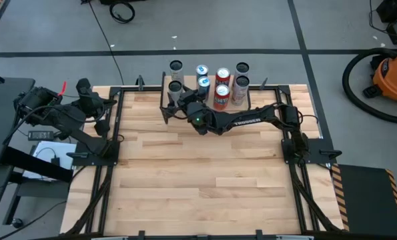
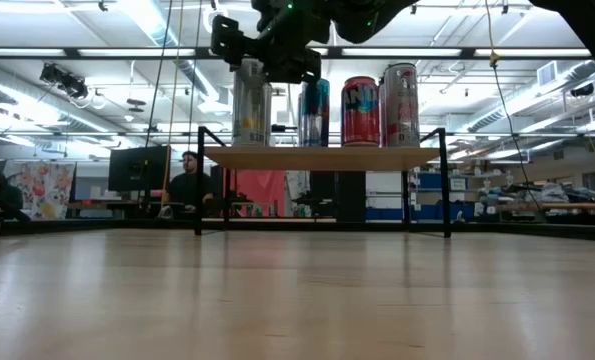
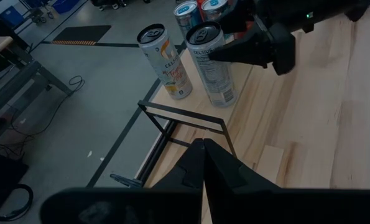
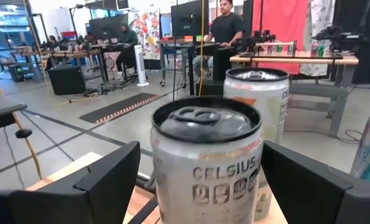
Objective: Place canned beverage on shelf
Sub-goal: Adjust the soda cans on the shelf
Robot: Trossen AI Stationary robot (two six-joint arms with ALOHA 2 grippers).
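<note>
Shelf (image 1: 250, 101): crowded, eight cans (image 1: 223, 75) standing close together.
Tabletop (image 1: 205, 180): near and left side open.

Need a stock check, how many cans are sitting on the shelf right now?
8 cans on the shelf: four in the back row, four in front; none seem hidden.

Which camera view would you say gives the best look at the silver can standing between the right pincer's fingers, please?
The right wrist view: the silver can fills the frame between open fingers, its top and lettering plain. The left wrist view shows it whole, farther off. The low view gives only its side on the shelf; the high view, its top.
</note>
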